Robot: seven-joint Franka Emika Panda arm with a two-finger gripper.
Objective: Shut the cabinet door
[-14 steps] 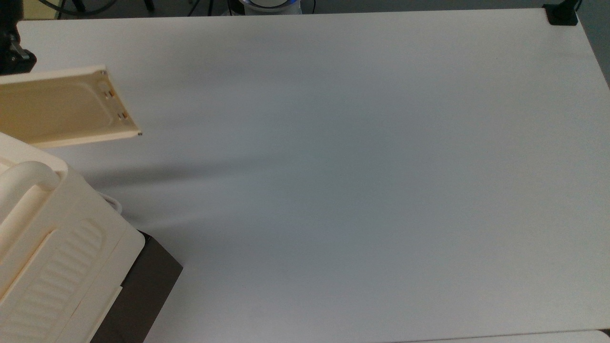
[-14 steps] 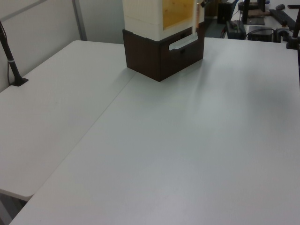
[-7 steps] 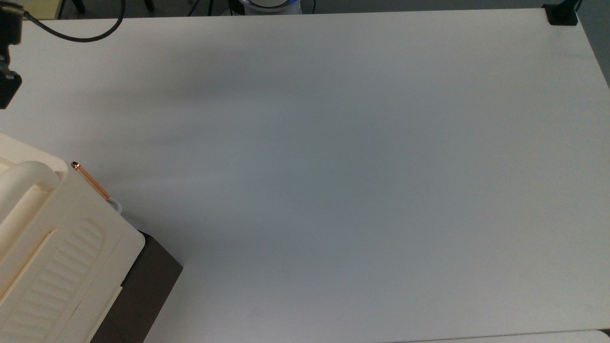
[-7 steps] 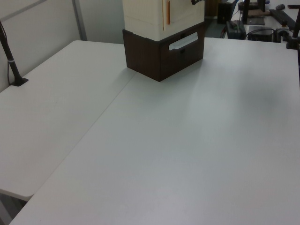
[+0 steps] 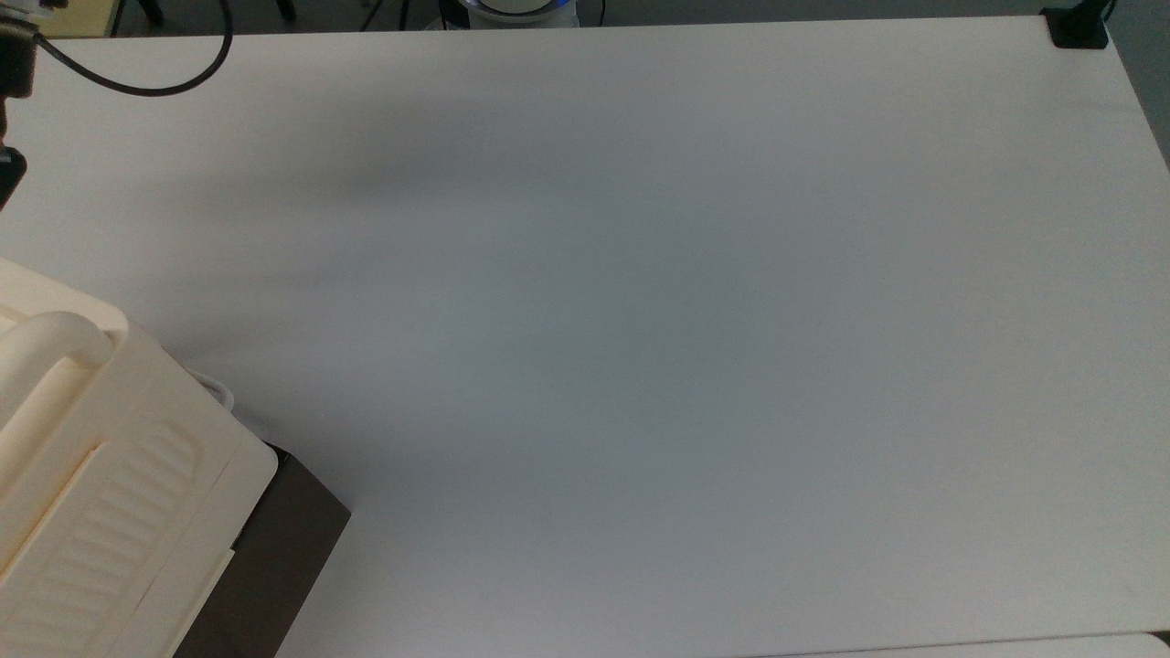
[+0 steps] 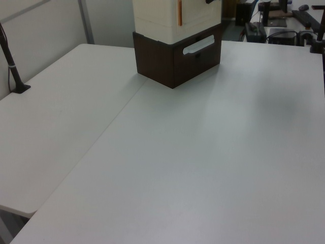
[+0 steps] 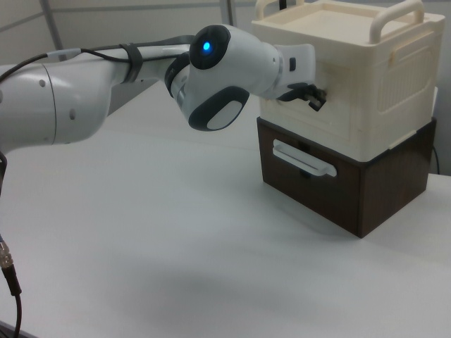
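- In the right view we see the arm [image 7: 141, 70] reaching across the white table [image 7: 176, 253] to the cream cabinet [image 7: 366, 77], which sits on a dark brown base [image 7: 352, 190] with a pale drawer handle [image 7: 304, 158].
- The gripper [image 7: 313, 95] is at the cabinet's front face, its dark fingertips against or just beside the cream surface; it is clenched, but we cannot tell whether it grips anything.
- The cabinet door [image 6: 200, 12] lies nearly flush with the front of the cabinet in the left view, with a thin orange strip [image 6: 180, 12] showing along its edge, so it looks shut or all but shut.
- In the top view the cabinet [image 5: 101, 475] fills the top view's lower left corner, with a rounded bar handle [image 5: 41, 352] on top and the dark base [image 5: 274, 548] jutting out beside it.
- A black cable [image 5: 137, 82] loops over the table's far corner at the top view's upper left.
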